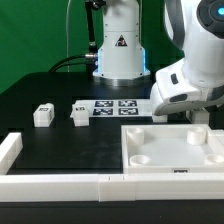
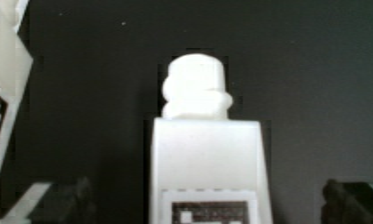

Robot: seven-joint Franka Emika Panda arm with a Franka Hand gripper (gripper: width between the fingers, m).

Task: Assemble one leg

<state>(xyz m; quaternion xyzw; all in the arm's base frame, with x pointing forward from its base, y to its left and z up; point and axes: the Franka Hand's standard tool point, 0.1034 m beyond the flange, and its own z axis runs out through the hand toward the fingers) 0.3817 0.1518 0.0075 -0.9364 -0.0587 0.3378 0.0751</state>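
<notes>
Legs counted: 4. Leg no. 1 (image 1: 42,115) and leg no. 2 (image 1: 78,113) on table (image 1: 60,145), near each other, no. 2 just beside marker board (image 1: 115,107). Leg no. 3 (image 2: 204,130) in wrist view, between fingers (image 2: 41,203). End effector (image 1: 198,118) spread, clear of no. 3 both sides. White panel (image 1: 205,165): 1.

The worktop (image 1: 70,145) is black. A green backdrop (image 1: 35,30) rises behind its far edge, and a low white rail (image 1: 60,184) runs along its near edge.
</notes>
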